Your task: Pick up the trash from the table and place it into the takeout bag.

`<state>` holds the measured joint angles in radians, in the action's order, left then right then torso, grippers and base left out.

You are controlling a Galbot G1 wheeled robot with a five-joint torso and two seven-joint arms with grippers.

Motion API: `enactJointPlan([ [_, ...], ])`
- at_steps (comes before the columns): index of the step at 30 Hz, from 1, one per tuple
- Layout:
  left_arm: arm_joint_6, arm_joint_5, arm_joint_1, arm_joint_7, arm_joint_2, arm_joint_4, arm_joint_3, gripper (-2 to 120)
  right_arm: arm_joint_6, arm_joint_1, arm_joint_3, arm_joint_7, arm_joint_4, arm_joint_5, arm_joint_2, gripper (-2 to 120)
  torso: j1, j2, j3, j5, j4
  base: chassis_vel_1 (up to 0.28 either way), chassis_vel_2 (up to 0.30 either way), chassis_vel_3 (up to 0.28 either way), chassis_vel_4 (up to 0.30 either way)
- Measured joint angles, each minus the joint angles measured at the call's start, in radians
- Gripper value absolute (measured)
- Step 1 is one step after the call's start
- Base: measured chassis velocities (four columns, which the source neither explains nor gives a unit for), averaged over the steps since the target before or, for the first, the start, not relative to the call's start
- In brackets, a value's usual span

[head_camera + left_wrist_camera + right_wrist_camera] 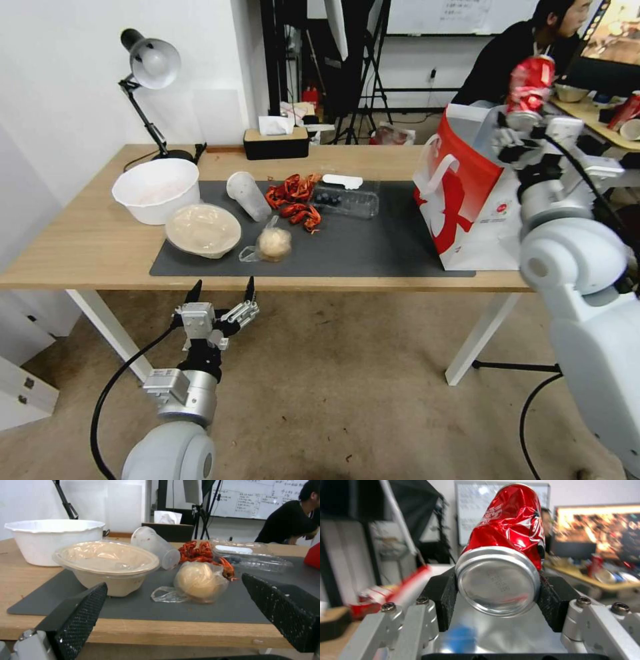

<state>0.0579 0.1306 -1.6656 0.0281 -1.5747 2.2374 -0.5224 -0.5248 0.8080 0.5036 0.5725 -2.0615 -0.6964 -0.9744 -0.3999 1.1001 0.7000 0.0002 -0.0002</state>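
Note:
My right gripper [524, 122] is opening around a crushed red soda can [531, 81], upright above the open top of the white and red takeout bag [481, 245], which stands at the right end of the table [87, 240]. Black pads touch the can [506, 537] at its base. On the dark mat [360, 250] lie a beige bowl [203, 230], a tipped translucent cup [248, 195], red shells [293, 199] and a clear bag with a beige lump [273, 243]. My left gripper [221, 293] hangs open below the table's front edge, facing the lump bag [200, 581].
A large white bowl [155, 190] sits left of the mat. A clear plastic clamshell [347, 201] lies beside the shells. A black tissue box [275, 142] and desk lamp [150, 67] stand along the far edge. A cluttered desk [593, 113] stands behind the bag.

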Motion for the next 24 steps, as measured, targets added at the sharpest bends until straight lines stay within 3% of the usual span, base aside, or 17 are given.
enactJointPlan([
  [3, 0.0, 0.0, 0.0, 0.0, 0.0, 0.001, 0.001, 100, -0.022, -0.002, 0.004, 0.018, 0.008, -0.019, 0.002, 55, 0.0, 0.0, 0.0, -0.0001, 0.0002, 0.0, 0.0, 0.0, 0.0],
  [11, -0.001, 0.0, -0.003, 0.001, -0.001, 0.008, 0.002, 100, -0.046, -0.001, 0.004, 0.033, 0.008, -0.046, -0.004, 84, 0.0, 0.0, 0.0, -0.0002, 0.0002, 0.0, 0.0, 0.0, 0.0],
  [13, -0.001, 0.0, -0.004, 0.001, 0.0, 0.01, 0.001, 100, 0.014, 0.001, 0.007, 0.01, 0.001, -0.082, -0.004, 95, 0.0, 0.0, 0.0, -0.0002, 0.0003, 0.0, 0.0, 0.0, 0.0],
  [16, -0.001, 0.0, -0.005, 0.002, 0.0, 0.01, 0.001, 100, 0.078, 0.012, 0.014, -0.028, -0.014, -0.118, -0.004, 99, 0.0, 0.0, 0.0, -0.0003, 0.0004, 0.0, 0.0, 0.0, 0.0],
  [21, -0.003, 0.0, -0.007, 0.002, -0.001, 0.012, 0.0, 100, 0.281, 0.124, 0.022, -0.181, -0.108, -0.129, 0.001, 100, 0.0, 0.0, 0.0, -0.0003, 0.0002, 0.0, 0.0, 0.0, 0.0],
  [24, -0.003, 0.0, -0.008, 0.002, 0.0, 0.012, 0.0, 100, 0.315, 0.173, 0.022, -0.224, -0.142, -0.1, 0.001, 100, 0.0, 0.0, 0.0, -0.0003, 0.0002, 0.0, 0.0, 0.0, 0.0],
])
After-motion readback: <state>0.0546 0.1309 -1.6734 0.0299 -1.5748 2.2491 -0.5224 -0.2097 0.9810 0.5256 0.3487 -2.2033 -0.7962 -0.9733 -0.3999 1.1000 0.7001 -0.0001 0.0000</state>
